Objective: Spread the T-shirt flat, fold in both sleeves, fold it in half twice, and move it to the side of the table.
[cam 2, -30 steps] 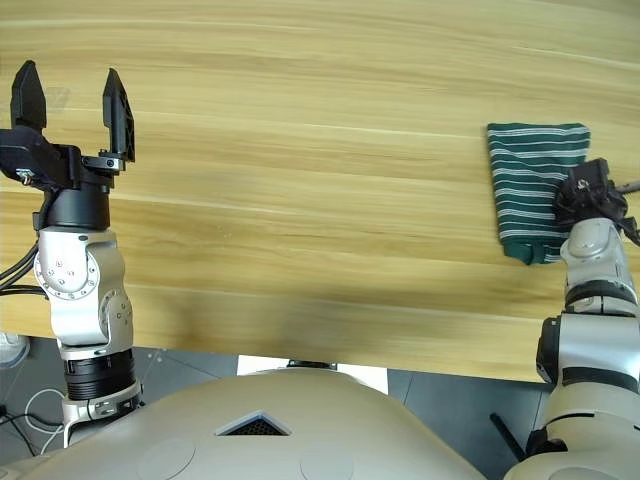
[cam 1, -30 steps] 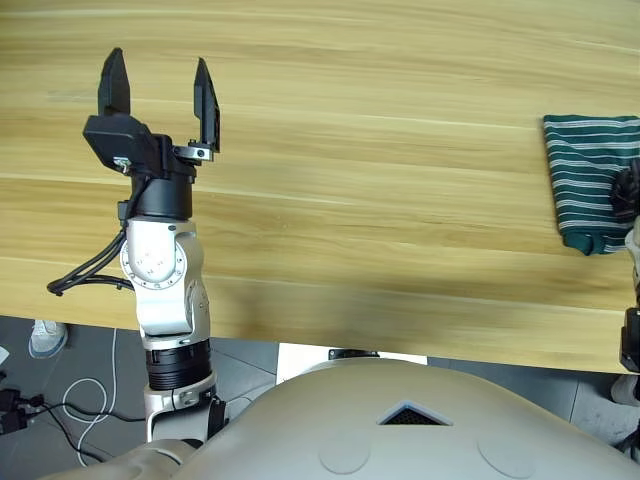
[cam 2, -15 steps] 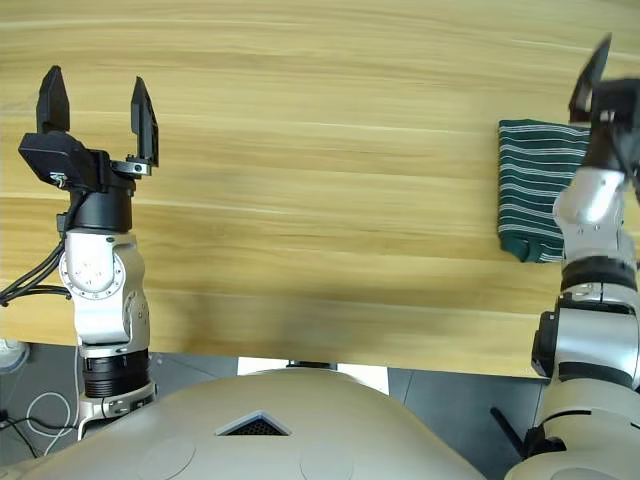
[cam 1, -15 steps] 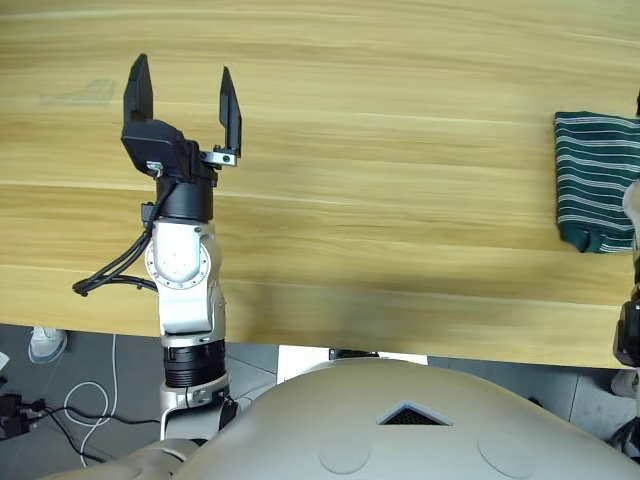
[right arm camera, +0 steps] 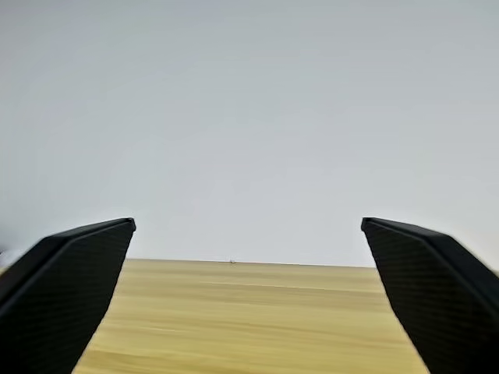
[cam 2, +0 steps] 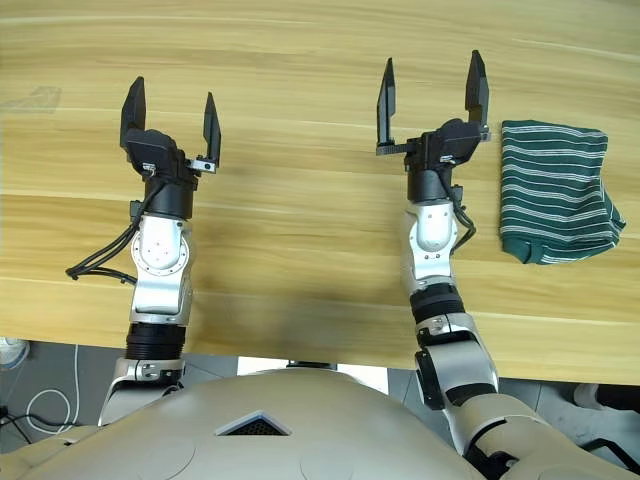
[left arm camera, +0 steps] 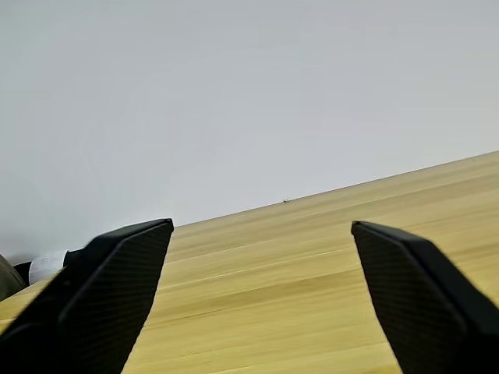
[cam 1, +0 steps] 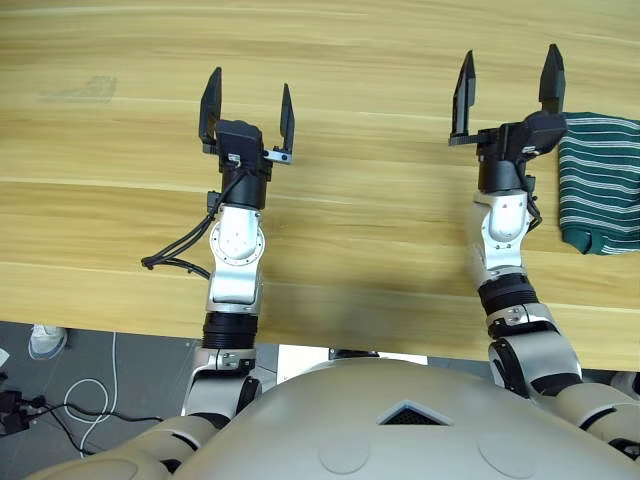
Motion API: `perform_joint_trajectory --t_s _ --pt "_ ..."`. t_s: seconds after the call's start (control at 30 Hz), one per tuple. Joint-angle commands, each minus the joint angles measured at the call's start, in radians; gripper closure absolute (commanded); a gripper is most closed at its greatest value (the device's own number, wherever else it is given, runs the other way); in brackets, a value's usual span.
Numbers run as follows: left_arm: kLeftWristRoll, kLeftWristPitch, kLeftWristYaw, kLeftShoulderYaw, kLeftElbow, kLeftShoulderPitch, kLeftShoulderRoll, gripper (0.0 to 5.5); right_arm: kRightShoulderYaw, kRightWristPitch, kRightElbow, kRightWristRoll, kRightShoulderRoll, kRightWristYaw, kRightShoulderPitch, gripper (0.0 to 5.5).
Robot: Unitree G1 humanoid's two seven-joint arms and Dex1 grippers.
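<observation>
Green-striped folded T-shirt (cam 2: 555,190) on wooden table (cam 2: 300,60); left gripper (cam 2: 173,98) and right gripper (cam 2: 432,72) spread empty.

One T-shirt (cam 2: 555,190), one table (cam 2: 300,60), two grippers: left gripper (cam 2: 172,100) and right gripper (cam 2: 431,75).

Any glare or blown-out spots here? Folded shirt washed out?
Left eye view: even light, no glare on the light wooden table; the folded green white-striped T-shirt is not washed out. Left wrist view: black fingers of the left tool read as dark shapes against the pale table. Right wrist view: same for the right tool.
</observation>
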Motion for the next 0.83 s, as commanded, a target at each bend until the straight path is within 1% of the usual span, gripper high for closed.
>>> perform_joint_trajectory --t_s 0.03,0.5,0.83 --pt "-0.023 -0.021 0.011 0.029 0.013 0.009 -0.002 1.23 -0.033 0.027 -0.02 0.017 0.045 0.061 0.019 0.11" --pt "-0.009 -0.025 0.026 0.037 0.037 0.003 -0.023 1.23 -0.129 0.012 0.026 -0.047 0.095 0.139 -0.002 0.11" --pt "-0.001 -0.024 0.031 0.032 0.036 0.008 -0.026 1.23 -0.159 -0.012 0.047 -0.093 0.106 0.157 -0.013 0.11"
